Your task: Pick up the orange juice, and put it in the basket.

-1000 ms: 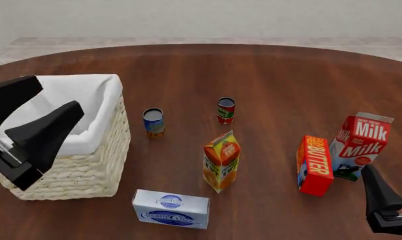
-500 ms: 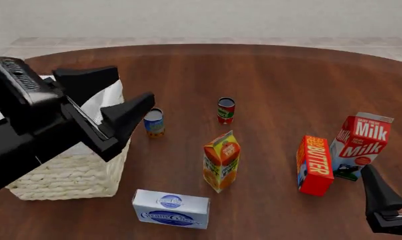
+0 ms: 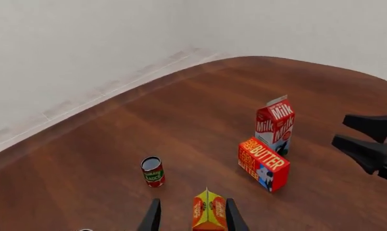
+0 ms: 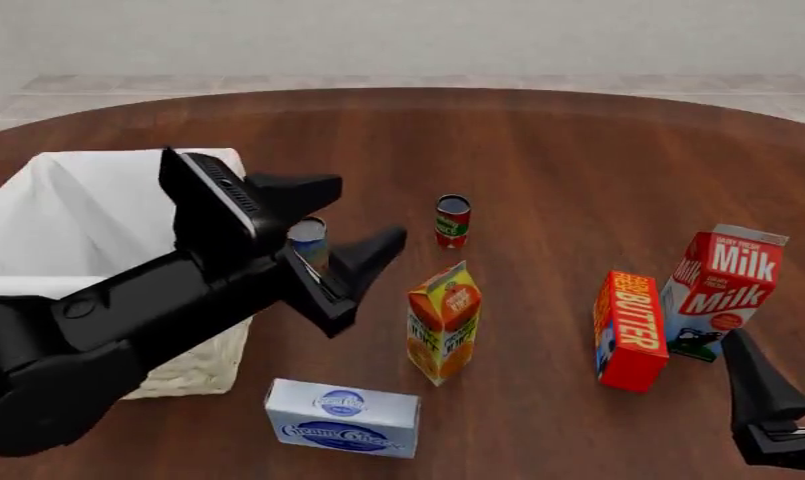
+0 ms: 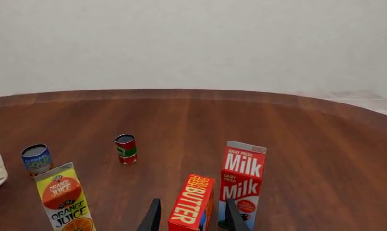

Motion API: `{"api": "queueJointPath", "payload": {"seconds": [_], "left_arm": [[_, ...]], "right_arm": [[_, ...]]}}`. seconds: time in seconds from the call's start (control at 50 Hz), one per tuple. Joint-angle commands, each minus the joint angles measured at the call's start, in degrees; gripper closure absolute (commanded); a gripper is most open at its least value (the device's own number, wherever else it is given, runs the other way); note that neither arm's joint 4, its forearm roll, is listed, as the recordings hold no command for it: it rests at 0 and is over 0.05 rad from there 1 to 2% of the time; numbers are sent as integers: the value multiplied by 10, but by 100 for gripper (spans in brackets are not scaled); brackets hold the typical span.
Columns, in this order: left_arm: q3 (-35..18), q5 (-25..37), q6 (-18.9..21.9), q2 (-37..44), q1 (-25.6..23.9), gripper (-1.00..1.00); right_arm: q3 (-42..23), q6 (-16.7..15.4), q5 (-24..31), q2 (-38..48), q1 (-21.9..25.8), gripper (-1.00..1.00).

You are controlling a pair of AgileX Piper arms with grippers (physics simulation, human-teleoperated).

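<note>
Since a moment ago, the left gripper (image 4: 333, 255) has swung away from the basket (image 4: 55, 215) and now hangs beside the orange juice (image 4: 444, 322), on its basket side, not touching it. Its two black fingers (image 4: 362, 262) are spread wide with nothing between them. In the left wrist view the top of the orange juice (image 3: 208, 211) shows between the two finger tips.

Going from near to far, the closest thing is a white and blue box (image 4: 342, 417) lying flat on the tabletop (image 4: 562, 160), just in front of the orange juice. The right gripper (image 4: 776, 400) sits low at the near edge, well off to the right of the orange juice, and it has not moved. Only part of it shows, but its fingers are open.

The orange juice stands up straight on the tabletop, outside the basket. To its right stand the red butter box (image 4: 630, 331) and then the milk carton (image 4: 720, 285), close together. A little farther back than the orange juice are a blue can (image 4: 309, 240), partly hidden by the left gripper, and a red can (image 4: 453, 220). The basket stands to the left of the orange juice, with white cloth inside
</note>
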Motion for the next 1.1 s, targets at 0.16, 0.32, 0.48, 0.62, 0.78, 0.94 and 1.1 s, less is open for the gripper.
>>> {"api": "queueJointPath", "payload": {"seconds": [0.16,0.32,0.48,0.62,0.78,0.94,1.1], "left_arm": [[21,-57,-7,68,-15,-100],[47,-102,-11,104,-20,-100],[51,-121,-12,127,-24,-100],[74,-162,-19,152,-18,-100],[86,-190,-24,179,-24,-100],[95,-211,-23,197,-15,-100],[91,-228,-25,227,-16,-100]], "right_arm": [[0,3,-1,1,4,-100],[0,5,-1,2,5,-100],[0,6,0,0,1,-100],[0,7,1,-2,-5,-100],[0,6,7,-12,1,-100],[0,6,6,-10,-3,-100],[0,6,4,-7,-5,-100]]}}
